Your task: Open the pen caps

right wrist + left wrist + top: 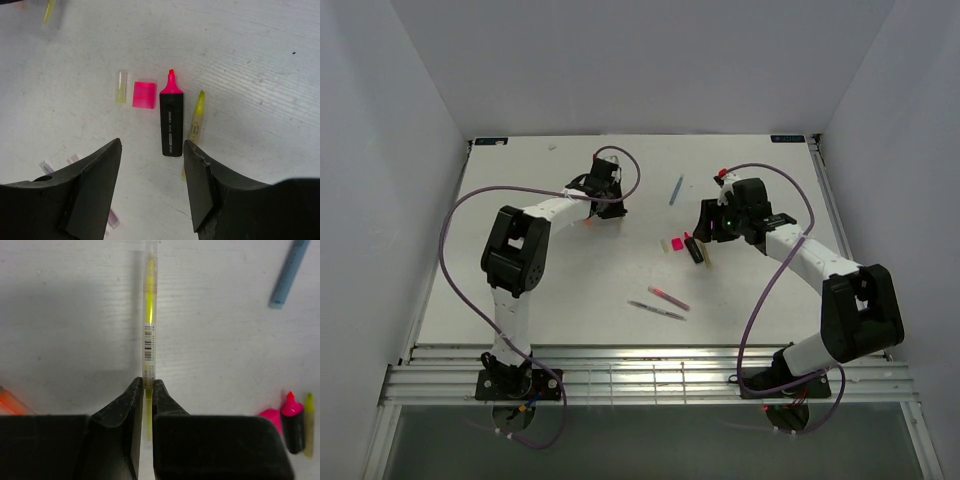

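Left gripper (146,385) is clamped on the near end of a thin yellow pen (149,330) with a see-through barrel, its two black fingers pressed together around it. From the grip the pen runs straight toward the far edge of the white table (65,315), long axis near to far. Its clear cap (151,255) sits on the far tip, the end pointing away from the gripper. The cap looks to be on, though the top of the wrist view cuts it off. Whether the pen is lifted or lying on the table cannot be told. Right gripper (152,145) hangs off to the right with jaws apart and nothing between them, above a black highlighter (170,122) whose pink tip is bare. A pink cap (144,94) and a small clear cap (121,86) lie loose just left of the highlighter, and an uncapped yellow pen (196,120) lies just right of it. A blue pen (290,270) lies farther back, between the two grippers. Judging from this, the free right gripper is the one to reach left and pull the cap off along the pen's line, toward the far side.
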Robot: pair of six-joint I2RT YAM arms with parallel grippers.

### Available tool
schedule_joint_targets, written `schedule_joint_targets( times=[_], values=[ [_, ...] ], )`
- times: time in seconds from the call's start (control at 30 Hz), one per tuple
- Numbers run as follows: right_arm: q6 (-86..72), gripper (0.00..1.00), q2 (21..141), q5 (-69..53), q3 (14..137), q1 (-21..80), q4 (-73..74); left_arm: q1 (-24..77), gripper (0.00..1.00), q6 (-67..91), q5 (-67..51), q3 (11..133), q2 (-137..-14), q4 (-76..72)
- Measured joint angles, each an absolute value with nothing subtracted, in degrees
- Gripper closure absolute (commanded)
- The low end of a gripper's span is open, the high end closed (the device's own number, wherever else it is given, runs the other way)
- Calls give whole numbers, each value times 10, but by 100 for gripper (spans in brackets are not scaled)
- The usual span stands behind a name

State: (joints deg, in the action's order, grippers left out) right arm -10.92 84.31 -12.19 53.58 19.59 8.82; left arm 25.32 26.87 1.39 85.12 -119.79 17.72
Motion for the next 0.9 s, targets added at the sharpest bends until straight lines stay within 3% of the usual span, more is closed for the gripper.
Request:
schedule_joint_targets(
  times=[0.2, 0.63, 0.9],
  values=[
    [-133, 41, 860, -108, 557, 193, 99, 253, 100, 287, -65, 792, -1122, 143],
    [-154, 43, 1086, -36, 743, 113, 111, 254, 100, 316, -194, 701, -988, 62],
    [-146, 43, 1128, -25, 771, 114, 133, 254, 100, 335, -251, 628, -924, 12]
  ],
)
